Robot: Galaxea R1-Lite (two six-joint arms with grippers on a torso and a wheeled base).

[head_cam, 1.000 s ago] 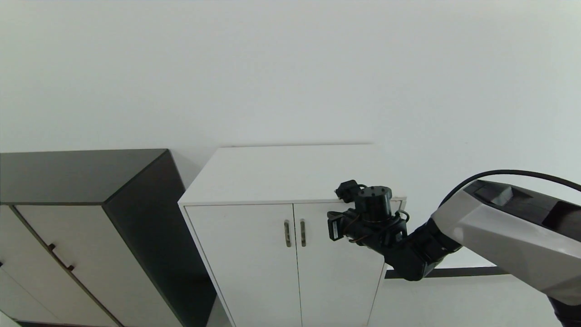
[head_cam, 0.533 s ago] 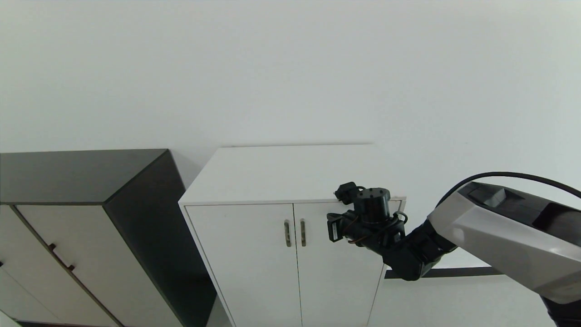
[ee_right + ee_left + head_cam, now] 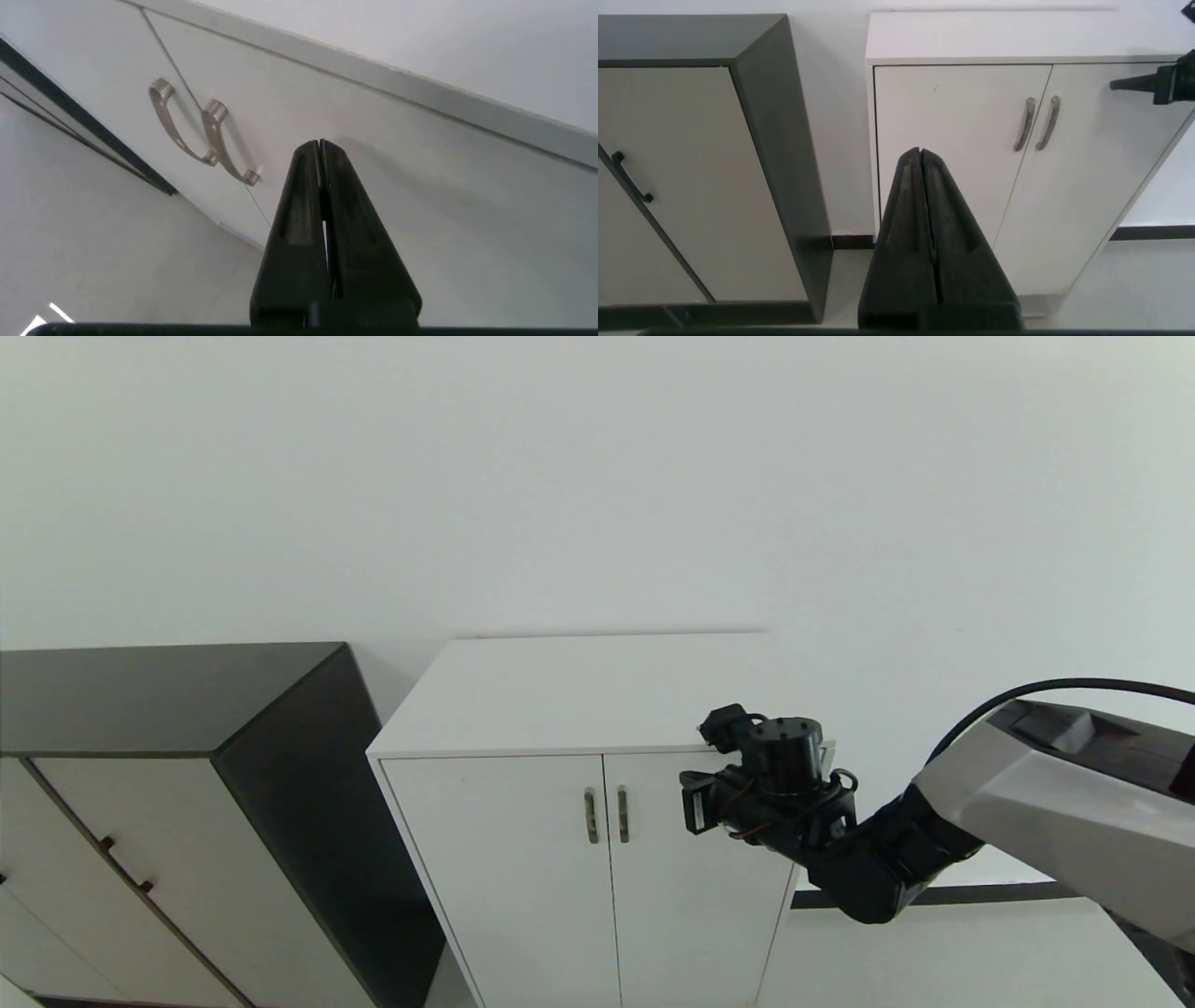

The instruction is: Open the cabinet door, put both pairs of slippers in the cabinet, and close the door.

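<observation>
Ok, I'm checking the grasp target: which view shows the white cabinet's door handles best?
The right wrist view: the door handles appear large, their bowed shape clear. The left wrist view shows them smaller, head-on; the head view, smallest.

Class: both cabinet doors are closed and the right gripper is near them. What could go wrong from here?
1. The right gripper is shut; unless it opens, it may just bump the right door instead of gripping.
2. The two handles sit close together, so it might catch the wrong one.
</observation>
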